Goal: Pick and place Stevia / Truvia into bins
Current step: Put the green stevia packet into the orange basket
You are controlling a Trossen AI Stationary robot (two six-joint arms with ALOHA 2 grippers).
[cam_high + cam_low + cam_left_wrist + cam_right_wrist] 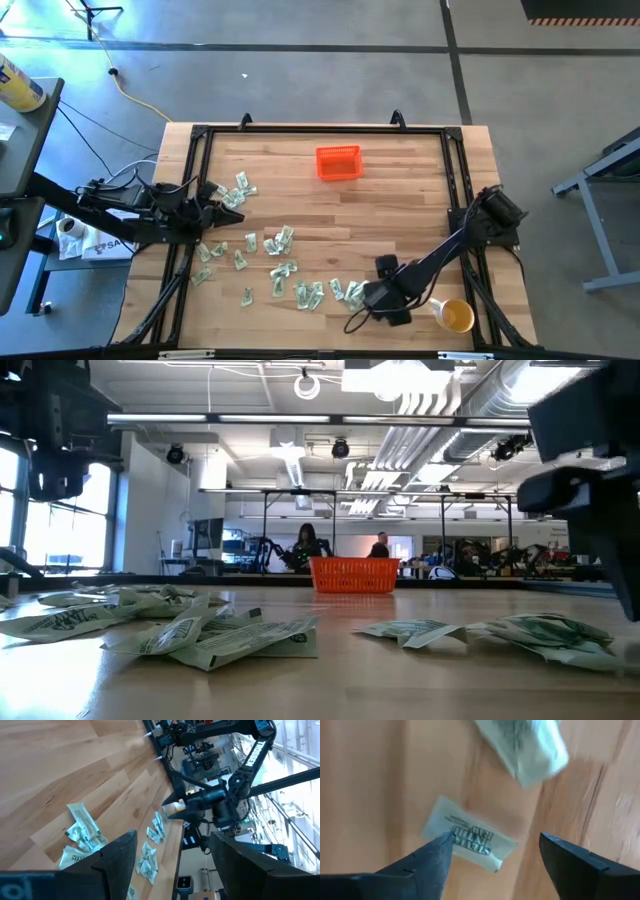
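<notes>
Stevia sachets (283, 268) are scattered along the table's (400, 215) near edge; their print is partly readable. "TROSSEN" is read on the right arm (256, 751). The orange bin (338, 163), near the far edge, appears empty. The right gripper (492, 851) is spread over one sachet (470, 840); the left gripper (172, 852) is spread.

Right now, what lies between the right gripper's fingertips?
In the right wrist view, one sachet lies flat on the wood between the right gripper's open fingers, one fingertip at its edge, the other apart. Not yet gripped.
</notes>
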